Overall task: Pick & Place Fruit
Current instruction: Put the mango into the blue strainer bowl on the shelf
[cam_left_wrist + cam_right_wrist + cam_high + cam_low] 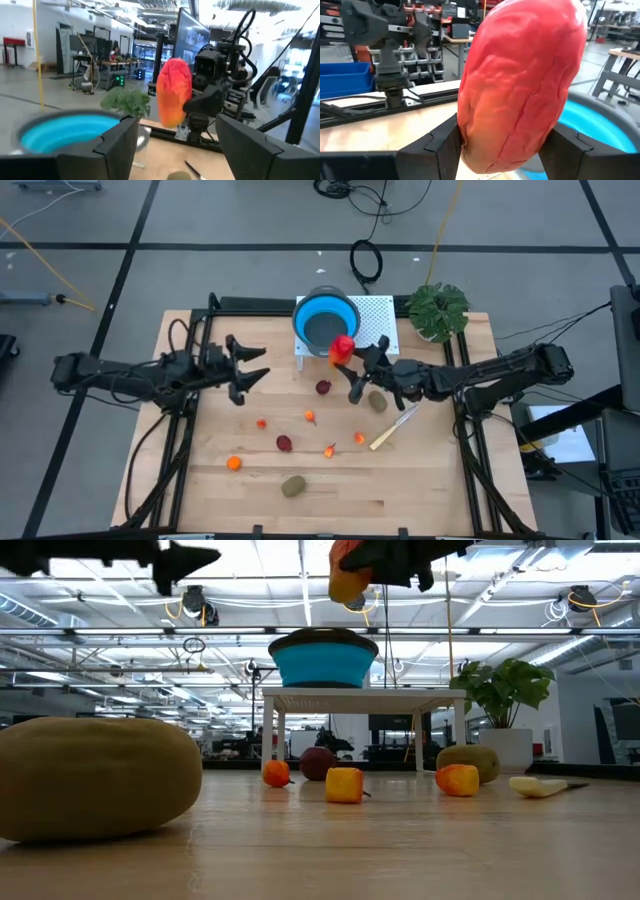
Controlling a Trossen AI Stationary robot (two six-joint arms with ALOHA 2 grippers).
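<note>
We see the right gripper (pixel 345 352) clamped on the long red-orange fruit (pixel 342 347) beside the blue bowl's rim (pixel 303 315), the bowl seemingly empty, the remaining fruits (pixel 292 485) on the table (pixel 420 480), and the left gripper (pixel 255 365) open, moving.

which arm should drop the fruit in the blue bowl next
Right. Its hand already grips the long red fruit up in the air beside the blue bowl. The left hand is open, holds nothing and is farther from the bowl.
</note>
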